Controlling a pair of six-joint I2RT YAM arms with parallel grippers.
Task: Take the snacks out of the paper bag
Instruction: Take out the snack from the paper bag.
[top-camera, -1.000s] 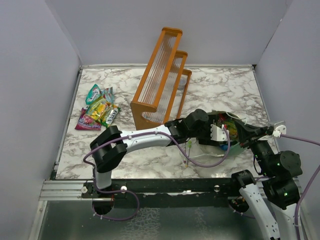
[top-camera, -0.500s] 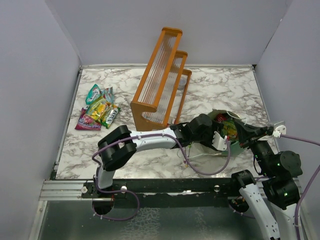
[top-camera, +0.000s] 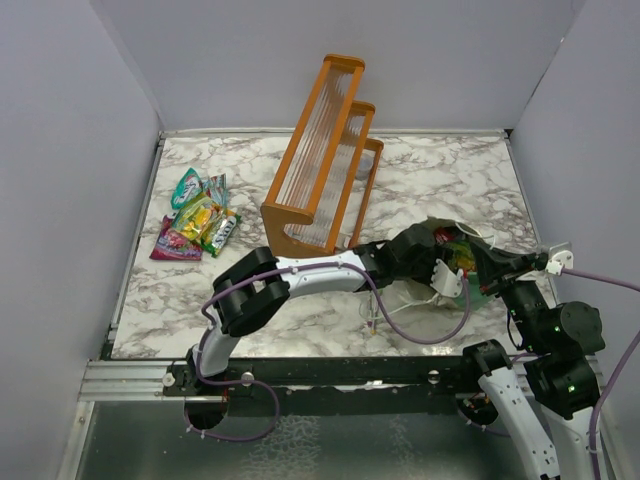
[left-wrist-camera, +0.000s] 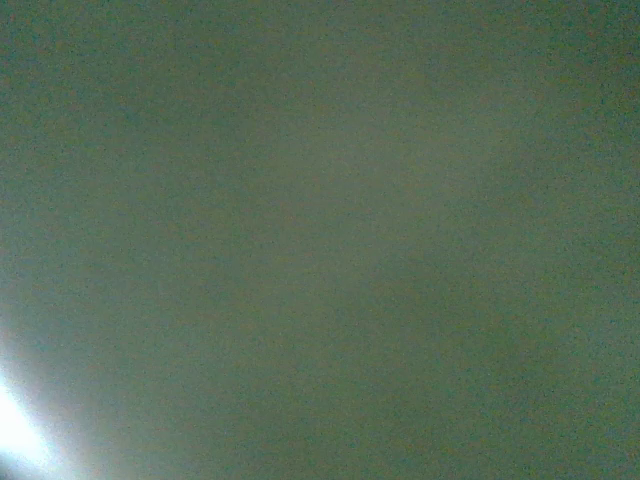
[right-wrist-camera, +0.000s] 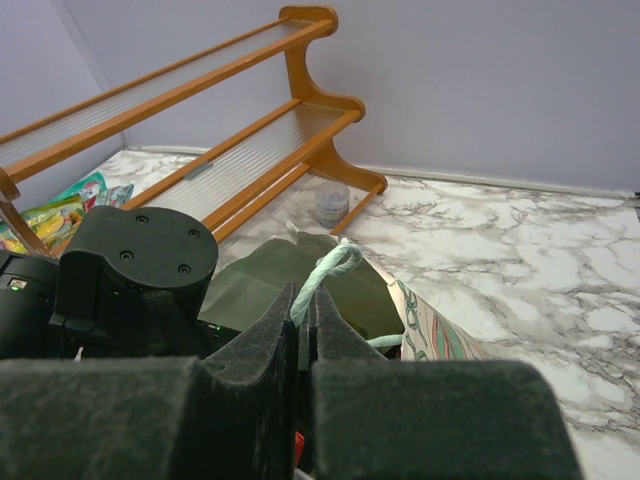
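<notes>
I judge the job partly done. A handful of snacks (top-camera: 197, 222) lie in a heap on the surface (top-camera: 430, 180), well away from both tools and on the far side of the rack (top-camera: 322, 160) from them. At least a couple more are not out: I can see red and yellow foil (top-camera: 459, 255) in the mouth of the bag (right-wrist-camera: 425, 325), just beside my left tool (top-camera: 447, 278). How many sit deeper I cannot tell, since the bag hides its own bottom.

The bag lies on its side, with its mouth turned toward the left tool, which is pushed into the opening. That wrist's view is a murky green blur with a glare in one corner, which I take for the bag's inside pressed close to the lens. It shows no fingers and no packet. From above the fingertips are buried too, so I cannot tell whether that tool is apart, together or on anything.

My right tool (right-wrist-camera: 305, 320) has its pads (right-wrist-camera: 250, 350) pressed together on the bag's mint-green cord handle, a pinch that holds the mouth up and open. The left wrist sits close in front of it, off to the left.

What is left, as I read it, is to get a grip on a packet inside, draw it out and carry it to the heap.
</notes>
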